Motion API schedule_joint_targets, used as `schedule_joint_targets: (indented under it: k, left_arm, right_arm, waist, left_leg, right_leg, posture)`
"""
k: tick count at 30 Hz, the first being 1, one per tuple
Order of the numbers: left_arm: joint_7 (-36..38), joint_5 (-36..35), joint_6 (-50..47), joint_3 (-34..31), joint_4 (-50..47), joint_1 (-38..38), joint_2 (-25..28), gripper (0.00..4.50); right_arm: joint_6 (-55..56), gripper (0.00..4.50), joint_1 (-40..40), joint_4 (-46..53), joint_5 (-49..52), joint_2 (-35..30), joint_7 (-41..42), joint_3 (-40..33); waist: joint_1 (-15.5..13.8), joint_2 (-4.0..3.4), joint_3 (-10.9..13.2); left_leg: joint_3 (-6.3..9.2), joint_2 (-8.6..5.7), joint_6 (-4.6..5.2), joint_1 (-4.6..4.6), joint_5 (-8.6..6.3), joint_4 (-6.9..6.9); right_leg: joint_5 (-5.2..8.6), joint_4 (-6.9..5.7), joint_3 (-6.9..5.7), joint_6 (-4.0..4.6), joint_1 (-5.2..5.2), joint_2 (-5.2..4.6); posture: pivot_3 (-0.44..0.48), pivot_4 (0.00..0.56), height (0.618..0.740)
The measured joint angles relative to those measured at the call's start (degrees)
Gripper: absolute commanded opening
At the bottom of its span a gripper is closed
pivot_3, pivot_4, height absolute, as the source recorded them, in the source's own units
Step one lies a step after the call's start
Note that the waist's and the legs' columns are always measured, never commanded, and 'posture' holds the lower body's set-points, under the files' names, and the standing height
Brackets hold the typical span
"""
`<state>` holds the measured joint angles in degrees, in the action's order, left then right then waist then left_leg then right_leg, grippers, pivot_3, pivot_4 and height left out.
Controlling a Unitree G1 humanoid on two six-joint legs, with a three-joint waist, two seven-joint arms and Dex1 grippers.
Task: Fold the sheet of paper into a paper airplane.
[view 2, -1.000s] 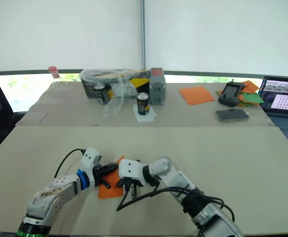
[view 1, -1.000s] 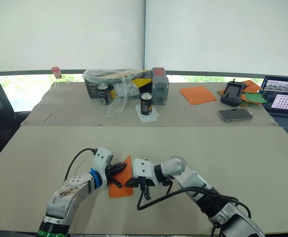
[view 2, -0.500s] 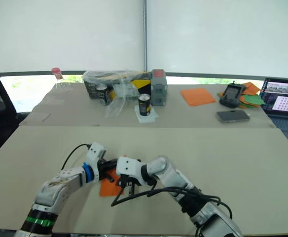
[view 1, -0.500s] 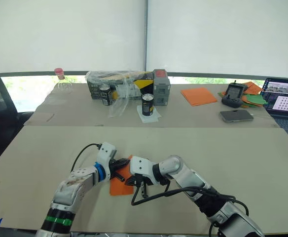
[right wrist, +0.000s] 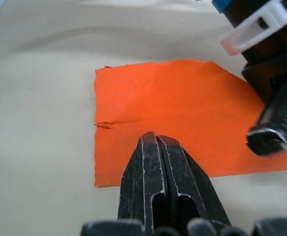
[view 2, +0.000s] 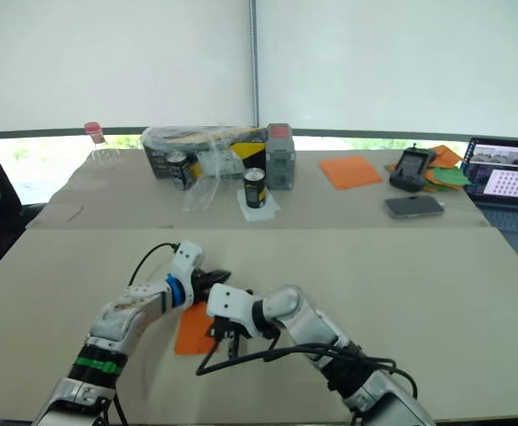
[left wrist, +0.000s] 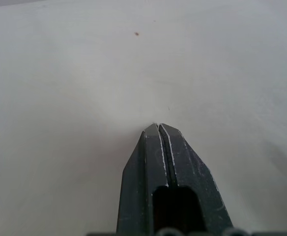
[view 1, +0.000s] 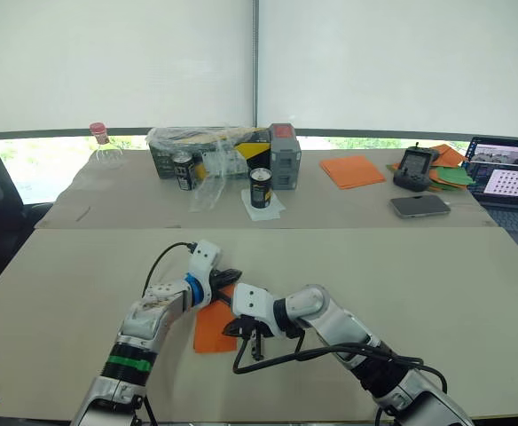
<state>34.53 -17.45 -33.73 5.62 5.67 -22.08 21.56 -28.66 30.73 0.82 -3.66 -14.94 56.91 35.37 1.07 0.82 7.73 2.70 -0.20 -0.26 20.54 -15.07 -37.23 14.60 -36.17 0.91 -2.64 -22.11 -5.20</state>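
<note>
Right wrist view: the right gripper (right wrist: 157, 139) has its two black fingers pressed together with nothing between them, tips resting over the lower middle of the sheet of paper (right wrist: 183, 123), which lies flat on the beige table (right wrist: 40, 98) and shows a small tear at its left edge. At the upper right of this frame the left gripper (right wrist: 273, 120) reaches over the sheet's far corner. Left wrist view: the left gripper's fingers (left wrist: 175, 157) are likewise clenched and empty, pointing at bare table surface. Left eye view: the sheet sits at lower centre of the frame, partly covered by both grippers; whether the left fingertips touch the paper is unclear. Along the far table, in the upper half of the frame, stand a dark can (view 1: 262, 187), a clear plastic bag (view 1: 207, 151), a loose orange sheet (view 1: 354, 170), a phone (view 1: 423, 206) and a laptop (view 1: 512, 191).
</note>
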Motion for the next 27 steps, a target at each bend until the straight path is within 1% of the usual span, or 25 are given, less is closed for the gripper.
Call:
schedule_joint_targets:
  k: [4, 9, 13, 18, 22, 27]
  left_arm:
    - [0.8, 0.2, 0.5, -0.5, -6.5, 6.2, 3.6, 0.02]
    - [-0.1, -0.2, 0.2, -2.4, -11.6, 11.5, 4.4, 0.02]
    - [-1.3, 2.1, 1.7, -1.5, -18.2, 17.9, 7.6, 0.02]
    - [-2.7, 2.4, 2.3, -3.2, -22.7, 23.5, 9.7, 0.02]
    - [-1.9, 1.1, 2.3, -6.8, -24.9, 27.6, 12.0, 0.02]
    - [-0.9, -3.6, 0.5, -10.7, -25.6, 30.2, 11.5, 0.02]
  right_arm:
    - [0.1, 0.00, 0.2, -0.1, 0.0, 0.1, 0.0, 0.3]
    - [0.1, 0.00, 0.3, -0.4, 0.0, 0.1, 0.0, 0.3]
    - [0.2, 0.00, 0.5, -0.5, 0.0, 0.2, 0.4, 1.0]
    - [0.6, 0.00, 0.8, -0.9, 0.0, 0.2, 0.6, 1.8]
    - [0.7, 0.00, 1.1, -1.3, 0.1, 0.2, 0.6, 1.9]
    - [0.8, 0.00, 1.3, -1.7, 0.4, 0.2, 0.6, 1.8]
  waist:
    - [0.2, -0.01, 0.0]
    - [0.0, -0.01, 0.0]
    - [0.5, -0.11, -0.2]
    - [1.1, -0.33, -0.4]
    - [1.5, -0.42, -0.4]
    - [1.5, -0.42, -0.4]
  left_leg:
    - [-0.01, 0.02, 0.00, -0.04, 0.00, 0.13]
    - [-0.01, 0.03, 0.00, -0.15, 0.00, 0.15]
    - [-0.09, 0.06, -0.01, -0.24, -0.01, 0.37]
    - [-0.09, 0.08, 0.03, -0.25, -0.05, 0.40]
    - [-0.10, 0.13, 0.04, -0.32, -0.05, 0.42]
    - [-0.08, 0.15, 0.04, -0.31, -0.05, 0.42]
  right_leg:
    - [0.00, 0.03, 0.03, 0.00, -0.02, -0.01]
    - [0.01, 0.04, 0.03, 0.01, 0.05, -0.01]
    - [0.04, 0.08, 0.09, 0.06, 0.03, -0.01]
    - [0.09, 0.10, 0.10, 0.12, 0.02, 0.00]
    - [0.15, 0.07, 0.08, 0.22, 0.03, 0.02]
    - [0.17, 0.03, 0.06, 0.25, 0.00, 0.03]
  posture:
    - [0.000, 0.150, 0.740]
    - [0.000, 0.150, 0.740]
    - [0.000, 0.150, 0.740]
    - [0.000, 0.150, 0.740]
    - [0.000, 0.150, 0.740]
    - [0.000, 0.150, 0.740]
